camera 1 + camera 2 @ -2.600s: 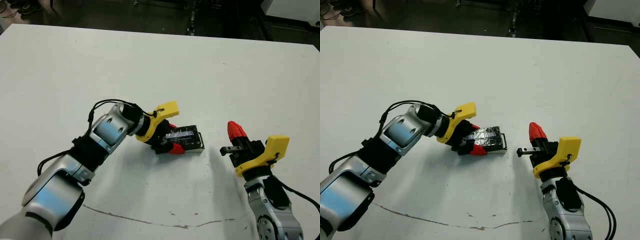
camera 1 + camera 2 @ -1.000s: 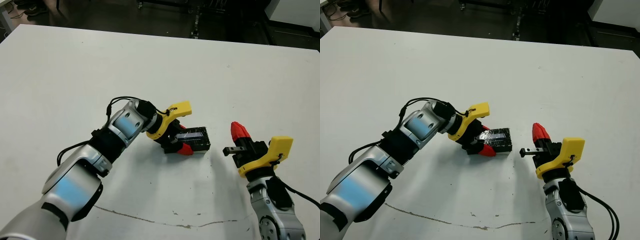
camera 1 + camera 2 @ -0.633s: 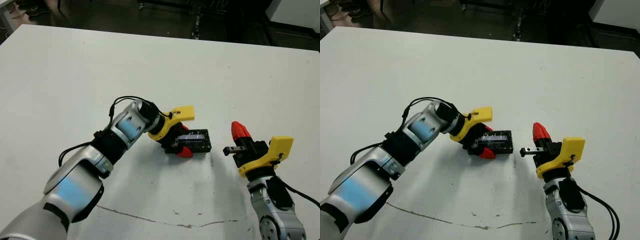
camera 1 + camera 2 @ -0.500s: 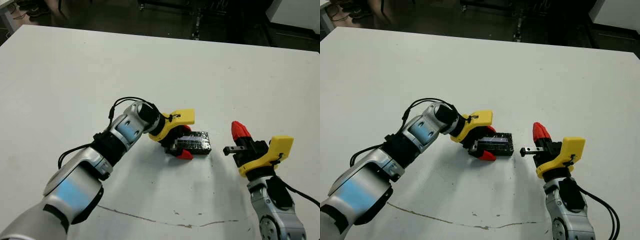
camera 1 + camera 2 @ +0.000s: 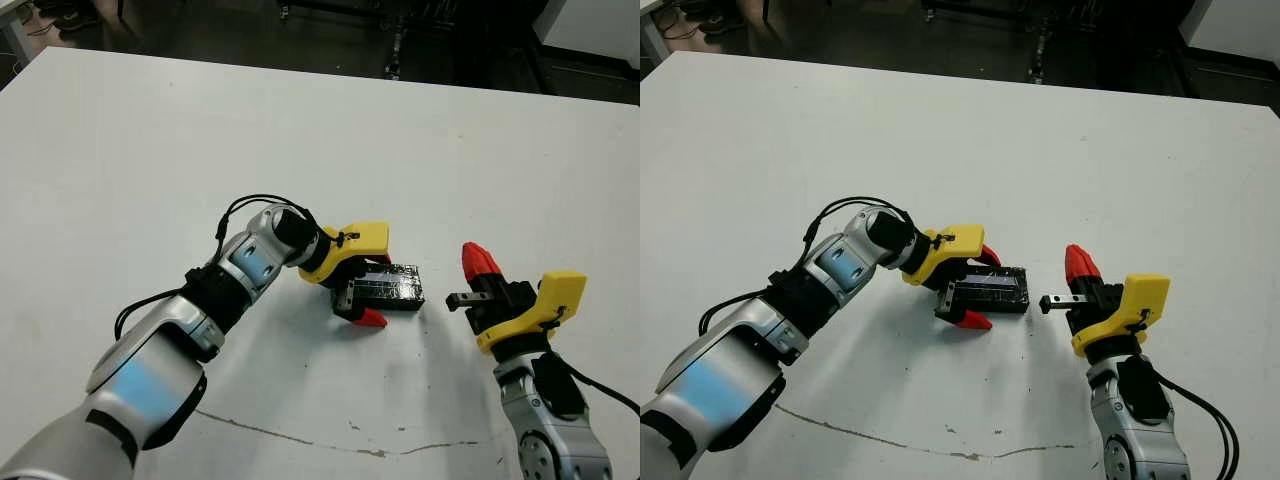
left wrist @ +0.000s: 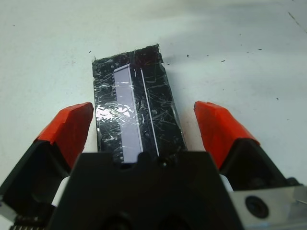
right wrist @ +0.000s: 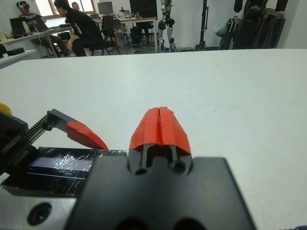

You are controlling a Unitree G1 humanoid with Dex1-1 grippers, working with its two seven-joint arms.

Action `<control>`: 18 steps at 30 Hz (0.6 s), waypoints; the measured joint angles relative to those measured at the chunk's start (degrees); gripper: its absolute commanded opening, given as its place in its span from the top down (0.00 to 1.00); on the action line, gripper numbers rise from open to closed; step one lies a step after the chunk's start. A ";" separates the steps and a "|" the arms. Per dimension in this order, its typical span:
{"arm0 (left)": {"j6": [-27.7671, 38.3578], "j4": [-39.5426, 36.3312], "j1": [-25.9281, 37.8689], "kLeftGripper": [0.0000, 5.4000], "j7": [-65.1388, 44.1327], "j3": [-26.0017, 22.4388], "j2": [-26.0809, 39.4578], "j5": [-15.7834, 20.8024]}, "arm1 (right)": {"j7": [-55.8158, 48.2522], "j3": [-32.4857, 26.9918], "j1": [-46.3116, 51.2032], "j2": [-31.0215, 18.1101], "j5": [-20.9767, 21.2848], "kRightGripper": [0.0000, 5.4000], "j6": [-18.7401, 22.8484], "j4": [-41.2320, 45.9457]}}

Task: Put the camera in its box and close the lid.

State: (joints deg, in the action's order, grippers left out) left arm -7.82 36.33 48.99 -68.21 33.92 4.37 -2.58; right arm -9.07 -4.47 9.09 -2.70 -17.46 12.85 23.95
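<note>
Near the middle of the white table [image 5: 330,130], in the left eye view, the shiny black rectangular lid with a pale silvery-lavender strip [image 5: 389,287] lies flat, with the left gripper with red-tipped fingers [image 5: 366,291] straddling its end; the fingers are spread, one tip visible on the near side and clear of the lid, so the gripper is released. The right gripper [image 5: 479,262] stands just to the right of the lid, apart from it, its two red tips pressed together and holding nothing. The right eye view shows the same arrangement: the lid's long axis runs across the table, roughly left to right, pointing from the left gripper toward the right one. In the left wrist view the lid lies between the open fingers [image 6: 67,128], touching neither, its strip running lengthwise away from the gripper body. In the right wrist view the lid appears low beside the closed tips. Neither the box tray nor the camera is visible; judged from this, the lid is seated over them and the task appears essentially complete, with only withdrawal remaining.
</note>
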 measured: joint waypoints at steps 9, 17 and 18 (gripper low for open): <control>-2.61 -0.87 -0.91 0.00 0.38 -1.38 0.10 -0.25 | -0.20 -0.01 0.18 0.00 -0.07 1.00 0.00 -0.02; -2.48 -3.45 -3.00 0.00 1.22 -2.61 1.61 -0.26 | -0.46 -0.01 0.19 0.00 -0.10 1.00 -0.01 -0.11; -2.66 -3.80 -3.24 0.00 1.27 -2.74 1.85 -0.22 | -0.47 -0.01 0.19 0.00 -0.10 1.00 -0.01 -0.11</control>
State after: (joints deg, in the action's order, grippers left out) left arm -10.48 32.53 45.74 -66.94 31.19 6.22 -2.80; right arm -9.54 -4.48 9.27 -2.71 -17.57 12.84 23.84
